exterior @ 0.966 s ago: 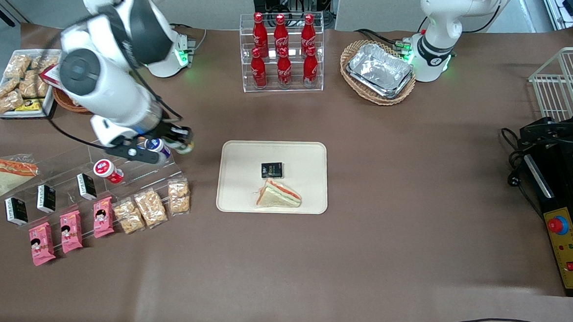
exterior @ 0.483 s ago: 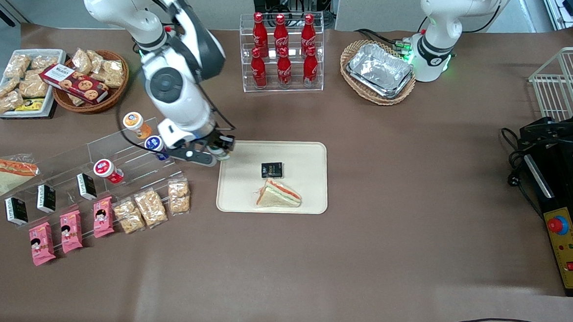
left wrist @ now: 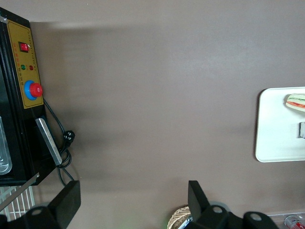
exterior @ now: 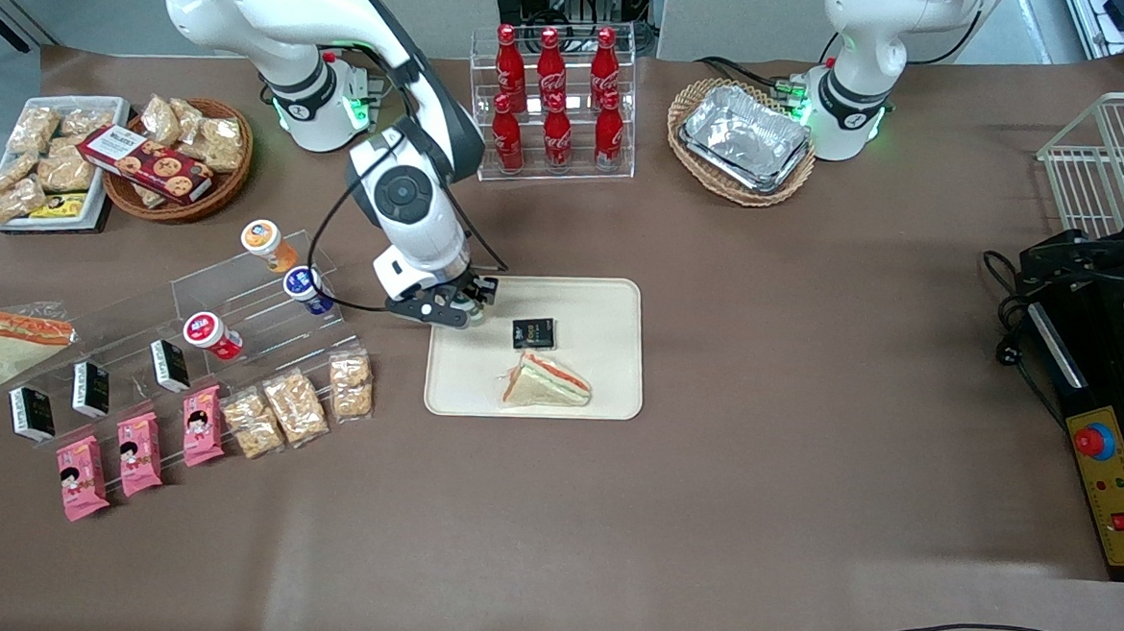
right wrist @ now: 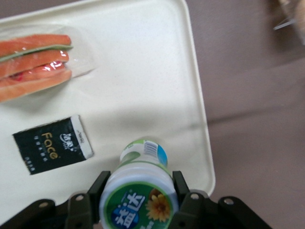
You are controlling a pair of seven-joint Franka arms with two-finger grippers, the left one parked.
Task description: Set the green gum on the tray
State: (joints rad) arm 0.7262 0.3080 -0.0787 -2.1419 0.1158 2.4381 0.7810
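Note:
The green gum (right wrist: pixel 138 195), a small jar with a white lid ringed in green, sits between the fingers (right wrist: pixel 97 188) of my gripper (right wrist: pixel 139 191), which is shut on it. In the front view the gripper (exterior: pixel 469 303) hangs just above the cream tray (exterior: pixel 606 303), over the tray corner that lies toward the working arm's end and farther from the front camera. Bare tray surface (right wrist: pixel 143 71) shows under the jar. The jar is mostly hidden by the hand in the front view.
On the tray lie a black packet (exterior: pixel 533 332) and a wrapped sandwich (exterior: pixel 546 381). Toward the working arm's end stands a clear stepped rack (exterior: pixel 236 303) with orange-lidded (exterior: pixel 263 239), blue-lidded (exterior: pixel 302 285) and red-lidded (exterior: pixel 203 329) jars. Cola bottles (exterior: pixel 554 103) stand farther back.
The gripper has carried the green gum from the clear rack toward the tray and now holds it above the tray's corner.

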